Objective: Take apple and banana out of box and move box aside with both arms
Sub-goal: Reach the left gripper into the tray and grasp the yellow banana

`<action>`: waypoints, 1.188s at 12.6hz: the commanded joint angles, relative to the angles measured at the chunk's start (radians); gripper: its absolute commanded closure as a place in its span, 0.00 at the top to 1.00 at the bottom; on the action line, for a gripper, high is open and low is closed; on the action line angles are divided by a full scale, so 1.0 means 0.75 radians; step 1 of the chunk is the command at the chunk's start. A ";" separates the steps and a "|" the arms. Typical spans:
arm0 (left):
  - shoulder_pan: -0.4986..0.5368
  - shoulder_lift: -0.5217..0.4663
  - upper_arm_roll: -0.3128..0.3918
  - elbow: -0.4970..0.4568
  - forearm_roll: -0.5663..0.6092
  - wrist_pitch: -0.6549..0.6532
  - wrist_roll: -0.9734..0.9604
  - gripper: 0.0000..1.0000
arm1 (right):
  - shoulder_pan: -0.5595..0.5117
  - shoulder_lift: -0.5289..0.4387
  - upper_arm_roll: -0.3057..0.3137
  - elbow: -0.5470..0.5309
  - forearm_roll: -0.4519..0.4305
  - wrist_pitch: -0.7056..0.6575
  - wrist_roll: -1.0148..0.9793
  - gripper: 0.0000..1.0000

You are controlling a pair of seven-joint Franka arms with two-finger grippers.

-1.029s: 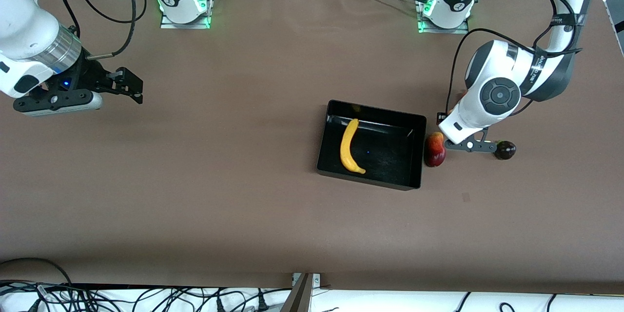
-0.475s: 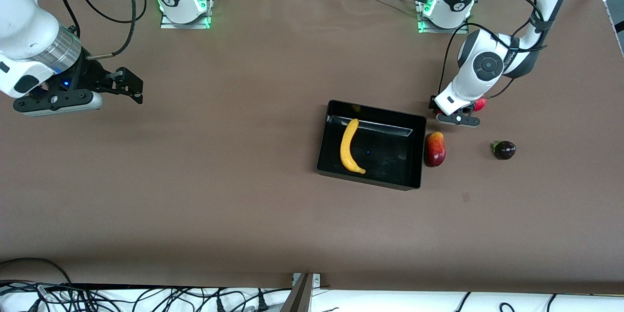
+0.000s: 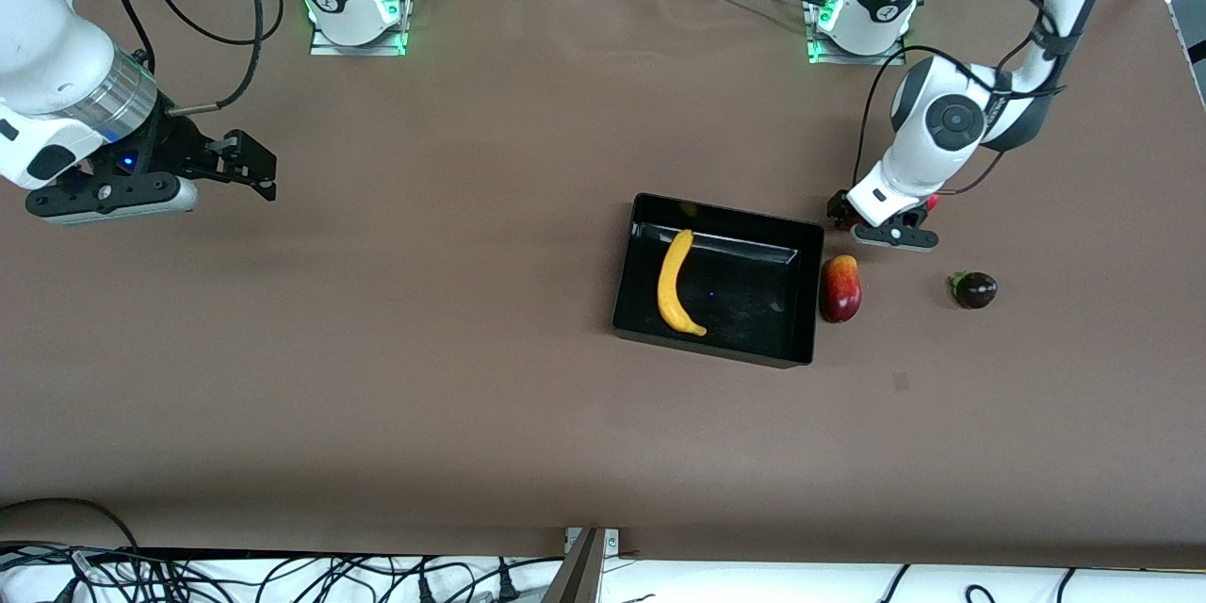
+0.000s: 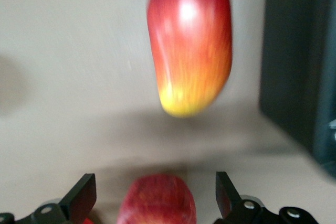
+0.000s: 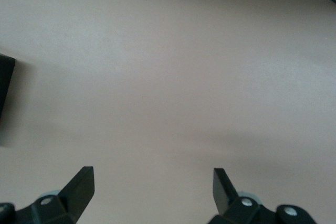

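Note:
The black box (image 3: 754, 344) sits mid-table with the yellow banana (image 3: 673, 283) lying in it. My left gripper (image 3: 886, 231) is open and low over the table just past the box's corner toward the left arm's end. In the left wrist view the small red apple (image 4: 156, 205) sits between its fingertips (image 4: 84, 192), which do not touch it. In the front view the hand mostly hides the apple; the red sliver beside the hand is another fruit. My right gripper (image 3: 252, 168) is open and empty, waiting over bare table at the right arm's end; its own view (image 5: 153, 178) shows it open too.
A long red-and-yellow fruit (image 3: 840, 288) lies against the box wall toward the left arm's end; it also shows in the left wrist view (image 4: 191, 40). A small dark purple fruit (image 3: 975, 289) lies farther toward that end. The box corner (image 5: 5, 82) shows in the right wrist view.
My left gripper moved from over the spot between the long red-and-yellow fruit and the purple fruit, away from the front camera, to the apple. The right arm has not moved.

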 commanded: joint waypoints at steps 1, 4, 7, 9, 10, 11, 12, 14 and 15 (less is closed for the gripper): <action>-0.011 -0.068 -0.075 0.272 -0.137 -0.371 0.024 1.00 | 0.004 0.004 -0.001 0.016 0.015 -0.006 0.001 1.00; -0.025 0.093 -0.191 0.675 -0.287 -0.720 -0.043 1.00 | 0.004 0.004 -0.001 0.016 0.015 -0.004 0.001 1.00; -0.198 0.330 -0.243 0.954 -0.259 -0.719 -0.380 1.00 | 0.004 0.004 -0.001 0.016 0.015 -0.008 0.001 1.00; -0.297 0.496 -0.243 1.091 -0.179 -0.709 -0.485 1.00 | 0.002 0.004 -0.001 0.016 0.015 -0.008 0.001 1.00; -0.336 0.565 -0.243 1.132 -0.114 -0.676 -0.503 1.00 | 0.004 0.004 -0.001 0.016 0.017 -0.008 0.001 1.00; -0.375 0.627 -0.241 1.141 -0.085 -0.623 -0.540 1.00 | 0.004 0.004 -0.001 0.016 0.017 -0.004 0.001 1.00; -0.385 0.678 -0.236 1.135 -0.058 -0.544 -0.577 1.00 | 0.004 0.004 -0.001 0.016 0.015 -0.006 0.001 1.00; -0.393 0.727 -0.238 1.116 0.031 -0.482 -0.616 1.00 | 0.004 0.004 -0.001 0.016 0.017 -0.006 0.001 1.00; -0.400 0.758 -0.238 1.118 0.048 -0.480 -0.630 1.00 | 0.004 0.004 -0.001 0.016 0.015 -0.006 0.001 1.00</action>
